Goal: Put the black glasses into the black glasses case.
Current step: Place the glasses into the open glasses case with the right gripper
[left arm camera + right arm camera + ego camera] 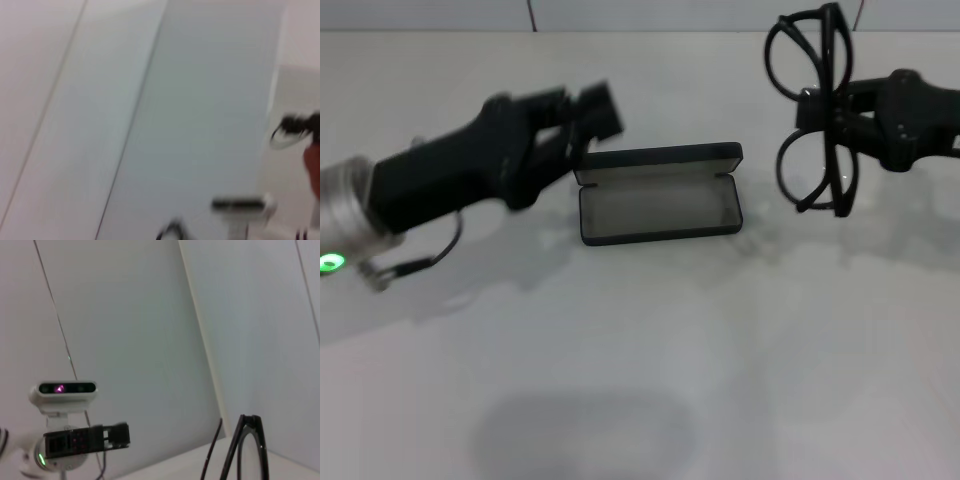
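Up in the air on the right, the right claw (825,118) is clamped on the black glasses (817,110), holding them clear of the tabletop (720,340) beside the black glasses case (660,195). The case lies open, grey lining showing. The left claw (590,115) hovers at the case's left end; it is nearly closed.

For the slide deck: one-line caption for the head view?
Right tool holds the black glasses aloft beside the open black glasses case; left tool hovers at the case's other end.
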Motion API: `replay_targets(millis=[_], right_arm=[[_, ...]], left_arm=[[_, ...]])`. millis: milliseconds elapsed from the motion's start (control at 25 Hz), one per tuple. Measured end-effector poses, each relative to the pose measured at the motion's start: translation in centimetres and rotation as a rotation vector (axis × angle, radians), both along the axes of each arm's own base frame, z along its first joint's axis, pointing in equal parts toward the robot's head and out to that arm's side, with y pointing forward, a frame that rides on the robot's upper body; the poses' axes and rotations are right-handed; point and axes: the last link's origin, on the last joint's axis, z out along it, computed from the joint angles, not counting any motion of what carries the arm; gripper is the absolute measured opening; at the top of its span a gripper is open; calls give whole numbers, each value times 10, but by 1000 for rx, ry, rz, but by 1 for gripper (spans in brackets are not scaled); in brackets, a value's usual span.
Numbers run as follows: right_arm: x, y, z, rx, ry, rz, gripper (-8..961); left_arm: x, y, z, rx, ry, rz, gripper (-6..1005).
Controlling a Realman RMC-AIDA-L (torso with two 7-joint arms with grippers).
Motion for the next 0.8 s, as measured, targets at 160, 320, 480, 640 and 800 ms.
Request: replay_targets(millis=[160,320,480,640,800], right_arm=[[-8,0,14,62,-104,127,111],[-27,-8,16,83,-270,309,111],[-49,-17,6,118,-475,486,111],[-66,-19,-18,158,-645,612,111],[-73,-16,-47,182,-791,673,111]], left_arm=[[-29,-10,7,-91,149,44,215],[-42,-17,8,-111,203,69,358],[-46,-16,3,-117,226,105,509],[-51,-16,2,-118,236,137,630],[-55,-14,1,-108,250,167,630]])
